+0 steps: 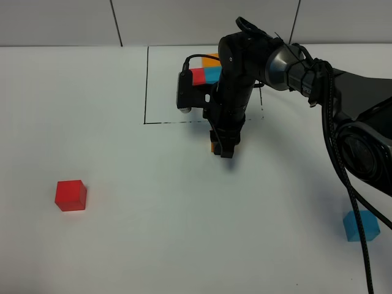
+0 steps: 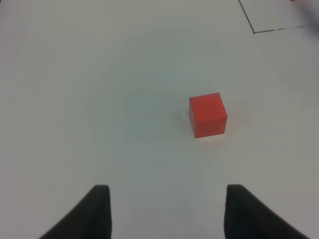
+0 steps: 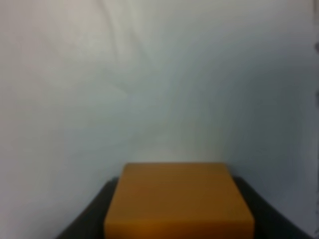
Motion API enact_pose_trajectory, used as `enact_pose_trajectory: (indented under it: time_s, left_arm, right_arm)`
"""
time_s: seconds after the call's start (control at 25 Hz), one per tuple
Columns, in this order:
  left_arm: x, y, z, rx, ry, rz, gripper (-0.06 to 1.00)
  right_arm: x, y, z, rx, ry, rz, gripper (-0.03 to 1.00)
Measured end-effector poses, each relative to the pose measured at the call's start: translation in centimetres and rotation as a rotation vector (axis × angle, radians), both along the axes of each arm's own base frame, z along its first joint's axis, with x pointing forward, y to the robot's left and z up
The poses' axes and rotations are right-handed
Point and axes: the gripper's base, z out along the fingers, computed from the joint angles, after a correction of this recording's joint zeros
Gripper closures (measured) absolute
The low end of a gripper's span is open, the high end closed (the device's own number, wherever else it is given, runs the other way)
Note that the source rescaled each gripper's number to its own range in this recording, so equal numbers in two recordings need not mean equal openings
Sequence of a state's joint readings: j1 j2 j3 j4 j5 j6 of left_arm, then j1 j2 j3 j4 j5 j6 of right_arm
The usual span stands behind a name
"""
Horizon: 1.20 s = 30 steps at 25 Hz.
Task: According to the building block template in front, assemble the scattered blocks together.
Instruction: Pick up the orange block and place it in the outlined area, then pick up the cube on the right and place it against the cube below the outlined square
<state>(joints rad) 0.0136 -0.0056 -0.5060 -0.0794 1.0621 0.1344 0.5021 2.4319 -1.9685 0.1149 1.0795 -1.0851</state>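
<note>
The building block template (image 1: 205,75), joined orange, red and blue cubes, lies inside a thin black drawn rectangle (image 1: 147,86) at the back and is partly hidden by my right arm. My right gripper (image 1: 222,150) is shut on the orange cube (image 1: 212,147), just in front of the rectangle's front line. The wrist view shows the orange cube (image 3: 179,199) between the dark fingers (image 3: 92,216). The red cube (image 1: 70,195) sits at the front left. My left gripper (image 2: 164,191) is open and empty, with the red cube (image 2: 208,114) ahead of it. The blue cube (image 1: 360,225) sits at the front right.
The white table (image 1: 184,233) spreads around the cubes, with a grey wall (image 1: 61,21) behind it. My right arm's black cable (image 1: 343,177) hangs down near the blue cube. A corner of the drawn rectangle (image 2: 254,31) shows in the left wrist view.
</note>
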Motion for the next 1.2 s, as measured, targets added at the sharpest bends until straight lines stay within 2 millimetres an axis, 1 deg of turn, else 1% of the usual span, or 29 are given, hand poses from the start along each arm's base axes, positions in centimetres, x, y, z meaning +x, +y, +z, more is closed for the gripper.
enact_pose_trajectory:
  time_s: [0.68,0.76,0.8,0.84,0.92,0.96,1.0,1.04,1.08,1.2]
  left_arm:
    - [0.0,0.0,0.0,0.000,0.000,0.000,0.80]
    - [0.0,0.0,0.0,0.000,0.000,0.000,0.80]
    - [0.0,0.0,0.0,0.000,0.000,0.000,0.80]
    - [0.0,0.0,0.0,0.000,0.000,0.000,0.80]
    - [0.0,0.0,0.0,0.000,0.000,0.000,0.80]
    - [0.0,0.0,0.0,0.000,0.000,0.000,0.80]
    - [0.0,0.0,0.0,0.000,0.000,0.000,0.80]
    - [0.0,0.0,0.0,0.000,0.000,0.000,0.80]
    - [0.0,0.0,0.0,0.000,0.000,0.000,0.80]
    - [0.0,0.0,0.0,0.000,0.000,0.000,0.80]
  right_arm:
    - [0.1,0.1,0.0,0.005,-0.016,0.010,0.94]
    - [0.2,0.0,0.0,0.003,-0.022,0.011,0.92]
    - [0.2,0.0,0.0,0.003,-0.025,0.012,0.84]
    - [0.3,0.0,0.0,0.002,-0.029,0.012,0.72]
    - [0.3,0.0,0.1,0.003,-0.040,0.013,0.44]
    - [0.4,0.0,0.3,0.005,-0.049,0.014,0.29]
    - [0.4,0.0,0.6,0.006,-0.057,0.014,0.16]
    - [0.4,0.0,1.2,0.007,-0.070,0.010,0.08]
    - [0.4,-0.1,1.7,0.009,-0.080,0.001,0.04]
    - [0.3,-0.4,4.7,0.020,-0.115,-0.092,-0.02]
